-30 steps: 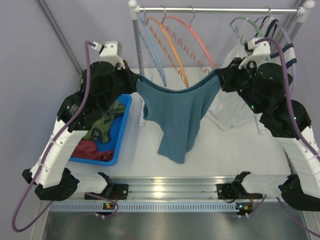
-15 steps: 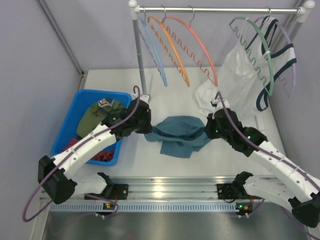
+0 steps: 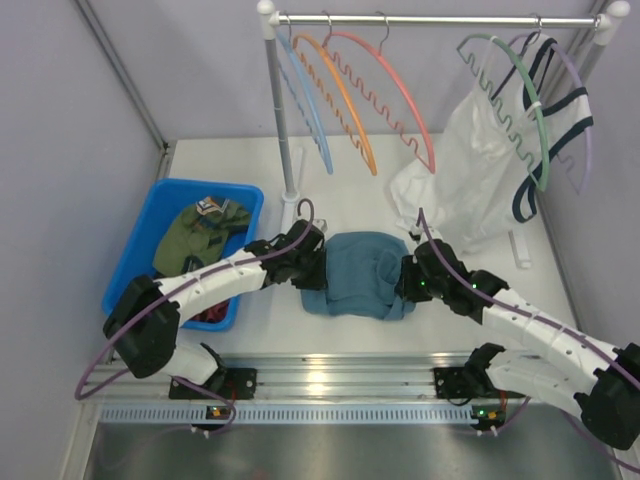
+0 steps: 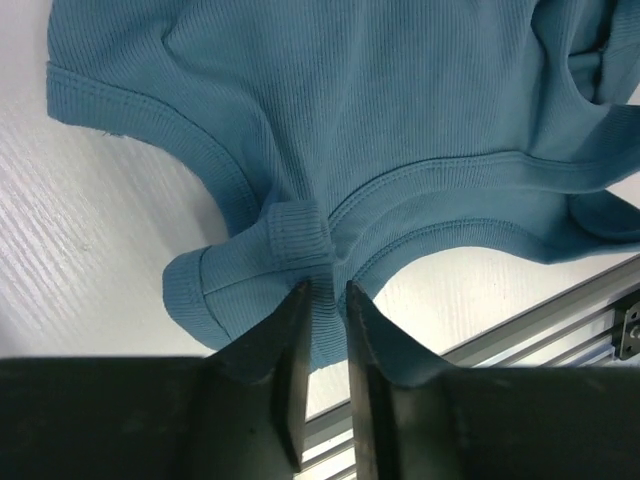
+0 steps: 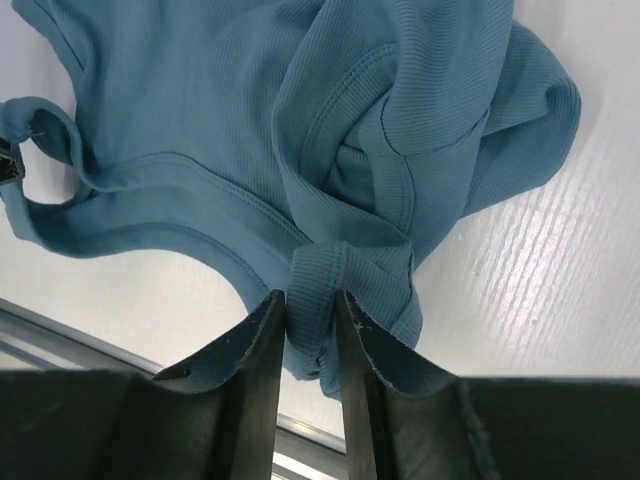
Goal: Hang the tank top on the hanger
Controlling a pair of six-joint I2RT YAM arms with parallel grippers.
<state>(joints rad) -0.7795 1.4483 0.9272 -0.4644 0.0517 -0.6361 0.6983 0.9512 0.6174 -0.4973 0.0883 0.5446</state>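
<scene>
The tank top lay bunched on the table, near side of the hanger and well apart from it. The left gripper and right gripper were each opening to let go of one of its shoulders.

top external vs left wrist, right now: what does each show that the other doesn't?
Only top external: the rail with the hanger hanging bare, the blue bin, and the right gripper at the garment's right side. Only left wrist: a shoulder strap at the slightly open fingers of the left gripper, and the rib-knit texture. Both: the tank top lying bunched on the table.
</scene>
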